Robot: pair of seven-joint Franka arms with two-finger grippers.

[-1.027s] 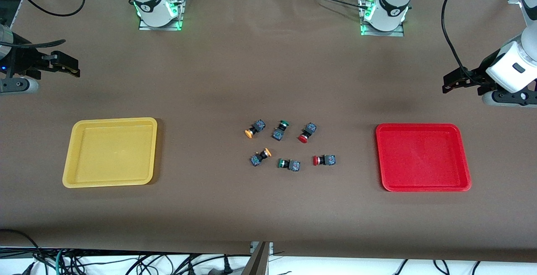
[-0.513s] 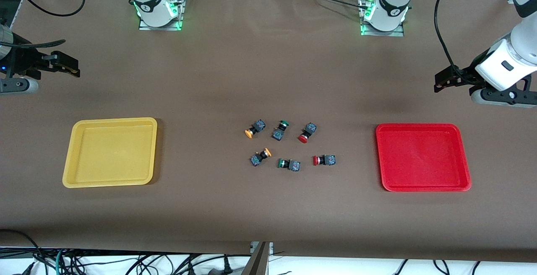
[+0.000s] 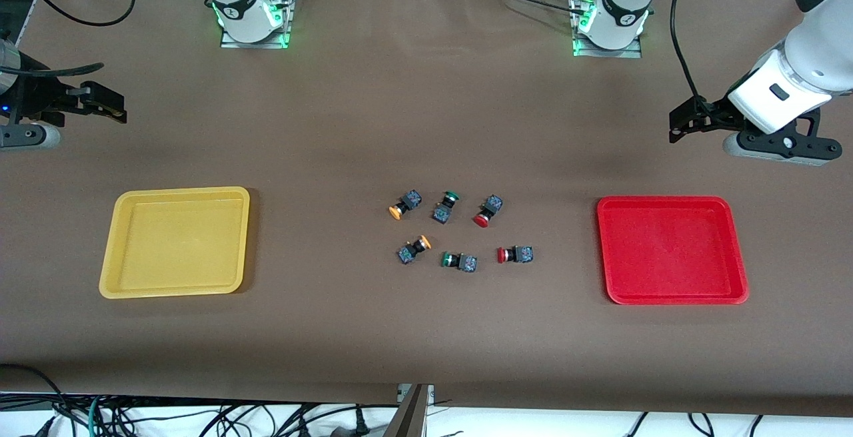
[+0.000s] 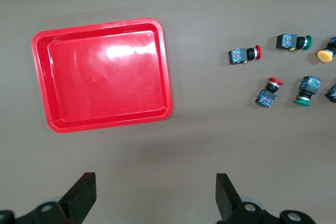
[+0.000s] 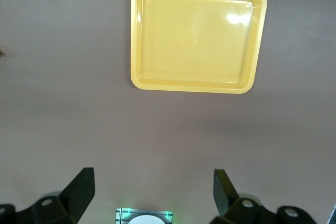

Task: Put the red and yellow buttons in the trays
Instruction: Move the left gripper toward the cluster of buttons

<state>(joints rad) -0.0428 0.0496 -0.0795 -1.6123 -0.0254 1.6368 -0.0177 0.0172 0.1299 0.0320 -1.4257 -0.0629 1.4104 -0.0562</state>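
Two red-capped buttons (image 3: 488,212) (image 3: 514,254) and two orange-yellow-capped buttons (image 3: 404,204) (image 3: 413,249) lie in a cluster at the table's middle. The yellow tray (image 3: 174,244) sits empty toward the right arm's end, the red tray (image 3: 672,250) empty toward the left arm's end. My left gripper (image 3: 683,124) is open and empty in the air, over bare table beside the red tray. Its wrist view shows the red tray (image 4: 102,74) and both red buttons (image 4: 245,54) (image 4: 269,92). My right gripper (image 3: 116,105) waits open and empty over bare table beside the yellow tray (image 5: 197,38).
Two green-capped buttons (image 3: 446,205) (image 3: 460,262) lie among the cluster, between the yellow and red ones. The arm bases (image 3: 250,20) (image 3: 610,27) stand along the table's edge farthest from the front camera. Cables hang below the near edge.
My left arm has swung its open gripper from the table's end toward the middle, over the table beside the red tray. The right arm, buttons and trays have not moved.
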